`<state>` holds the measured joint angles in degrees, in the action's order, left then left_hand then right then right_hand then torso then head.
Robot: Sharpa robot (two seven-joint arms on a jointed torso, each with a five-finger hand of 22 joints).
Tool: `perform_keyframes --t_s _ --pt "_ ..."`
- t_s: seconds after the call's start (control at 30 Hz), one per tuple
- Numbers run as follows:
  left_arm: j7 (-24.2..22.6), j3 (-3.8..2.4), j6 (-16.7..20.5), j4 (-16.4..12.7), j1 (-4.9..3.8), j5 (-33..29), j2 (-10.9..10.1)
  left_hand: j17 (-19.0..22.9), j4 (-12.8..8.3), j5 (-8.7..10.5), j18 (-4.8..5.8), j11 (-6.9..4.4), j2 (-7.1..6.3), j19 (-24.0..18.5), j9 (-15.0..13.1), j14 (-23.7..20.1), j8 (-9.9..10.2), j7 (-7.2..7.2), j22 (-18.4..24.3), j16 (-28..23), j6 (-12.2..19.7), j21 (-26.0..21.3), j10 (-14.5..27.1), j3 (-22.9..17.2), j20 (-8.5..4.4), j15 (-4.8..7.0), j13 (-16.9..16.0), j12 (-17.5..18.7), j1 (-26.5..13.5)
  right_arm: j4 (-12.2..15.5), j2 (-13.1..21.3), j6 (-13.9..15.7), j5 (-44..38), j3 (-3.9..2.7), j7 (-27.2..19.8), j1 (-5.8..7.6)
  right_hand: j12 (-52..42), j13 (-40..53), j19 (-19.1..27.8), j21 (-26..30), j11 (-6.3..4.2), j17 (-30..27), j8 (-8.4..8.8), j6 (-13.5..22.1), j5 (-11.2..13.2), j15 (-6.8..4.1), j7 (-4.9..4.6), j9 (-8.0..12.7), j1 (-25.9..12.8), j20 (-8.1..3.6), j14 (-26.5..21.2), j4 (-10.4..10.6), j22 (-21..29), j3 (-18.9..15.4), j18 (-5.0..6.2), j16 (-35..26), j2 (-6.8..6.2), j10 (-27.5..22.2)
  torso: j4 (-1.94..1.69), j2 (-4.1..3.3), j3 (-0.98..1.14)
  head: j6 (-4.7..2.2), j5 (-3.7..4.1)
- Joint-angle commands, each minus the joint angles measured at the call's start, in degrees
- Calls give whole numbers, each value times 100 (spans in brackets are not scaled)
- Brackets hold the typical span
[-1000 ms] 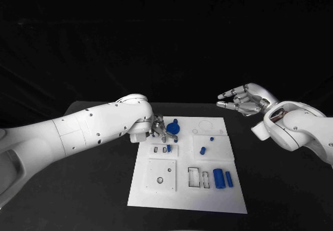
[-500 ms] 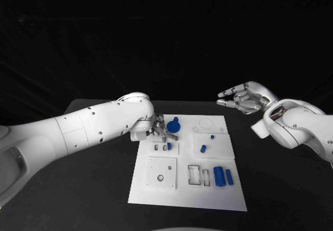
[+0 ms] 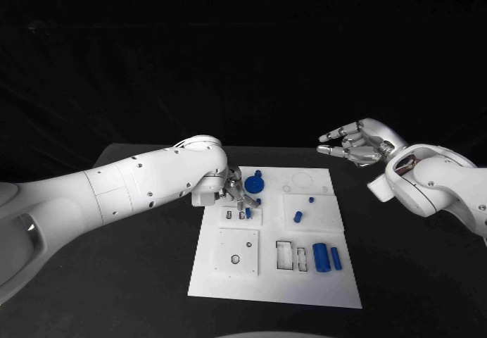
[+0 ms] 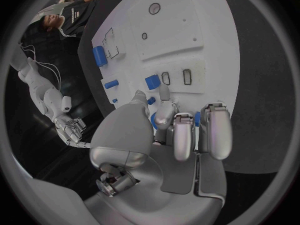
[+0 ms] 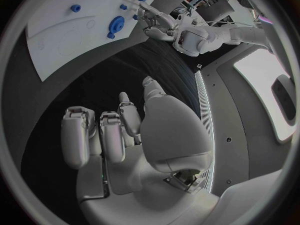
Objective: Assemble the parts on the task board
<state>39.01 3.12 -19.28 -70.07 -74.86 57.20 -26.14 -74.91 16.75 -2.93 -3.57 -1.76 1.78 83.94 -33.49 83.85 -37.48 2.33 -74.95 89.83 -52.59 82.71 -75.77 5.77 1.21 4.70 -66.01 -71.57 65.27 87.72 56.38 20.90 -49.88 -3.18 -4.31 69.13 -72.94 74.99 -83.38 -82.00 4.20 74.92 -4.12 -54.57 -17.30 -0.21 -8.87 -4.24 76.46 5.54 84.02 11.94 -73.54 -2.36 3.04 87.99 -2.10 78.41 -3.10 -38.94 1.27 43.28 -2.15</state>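
Note:
The white task board lies in the middle of the black table. My left hand hovers low over its far left part and holds nothing, its fingers just above a small blue piece. That piece stands right beside two small slots in a raised plate. Just behind the fingers lies a round blue part. My right hand hangs in the air beyond the board's far right corner, fingers apart and loosely curled, holding nothing.
Two small blue pegs rest mid-board. A large blue cylinder and a slimmer one lie at the near right beside two rectangular slots. A square plate with holes sits near left.
My left hand has drawn slightly toward the board's near side, closer to the small blue piece. The right hand has stayed where it was.

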Motion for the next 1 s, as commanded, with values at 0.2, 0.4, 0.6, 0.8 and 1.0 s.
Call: perform_keyframes --t_s 0.2,0.4,0.6,0.8,1.0 --pt "16 8 -175 31 21 24 60 -1509 -6 12 102 12 -82 184 -28 615 -31 2 -184 17 42 21 -43 -103 -19 45 -17 -24 -31 -8 -24 -82 -88 0 13 -1 -7 209 11 27 -27 1177 -35 -38 -26 -29 -2 -7 -14 -22 515 14 -7 -36 35 -14 33 4 5 -10 1 15 4" --pt "19 15 -192 54 36 22 85 -1509 -10 11 104 11 -108 188 -52 615 -38 0 -201 17 47 29 -49 -194 -19 45 -29 -33 -41 -10 -27 -97 -89 0 23 -1 -3 205 13 30 -27 1174 -34 -37 -39 -29 -2 -6 -15 -22 514 14 -1 -39 36 -16 33 1 2 -12 1 31 3" --pt "19 20 -205 55 46 20 97 -1509 -13 11 104 10 -141 186 -77 615 -42 -1 -204 17 56 30 -49 -306 -20 46 -32 -35 -34 -14 -32 -113 -89 0 37 -1 -3 205 13 30 -27 1174 -34 -37 -39 -29 -2 -6 -15 -22 514 14 -1 -39 36 -16 33 1 4 -8 1 43 10" --pt "20 22 -221 49 49 16 99 -1509 -27 12 104 8 -191 185 -116 615 -46 -4 -211 17 66 32 -47 -504 -20 47 -34 -33 38 -17 -36 -130 -89 0 45 -1 -3 205 13 30 -27 1174 -34 -37 -39 -29 -2 -6 -15 -22 514 14 -1 -39 36 -16 33 1 -1 -8 2 59 8" --pt "21 22 -256 45 50 -10 107 -1509 -42 10 105 6 -236 183 -151 615 -40 -3 -219 17 78 34 -46 -773 -21 49 -38 -32 164 -25 -48 -146 -89 0 49 -1 -3 204 14 32 -27 1169 -34 -36 -48 -30 -2 -6 -15 -23 513 13 2 -42 37 -19 35 0 0 -8 2 68 5"
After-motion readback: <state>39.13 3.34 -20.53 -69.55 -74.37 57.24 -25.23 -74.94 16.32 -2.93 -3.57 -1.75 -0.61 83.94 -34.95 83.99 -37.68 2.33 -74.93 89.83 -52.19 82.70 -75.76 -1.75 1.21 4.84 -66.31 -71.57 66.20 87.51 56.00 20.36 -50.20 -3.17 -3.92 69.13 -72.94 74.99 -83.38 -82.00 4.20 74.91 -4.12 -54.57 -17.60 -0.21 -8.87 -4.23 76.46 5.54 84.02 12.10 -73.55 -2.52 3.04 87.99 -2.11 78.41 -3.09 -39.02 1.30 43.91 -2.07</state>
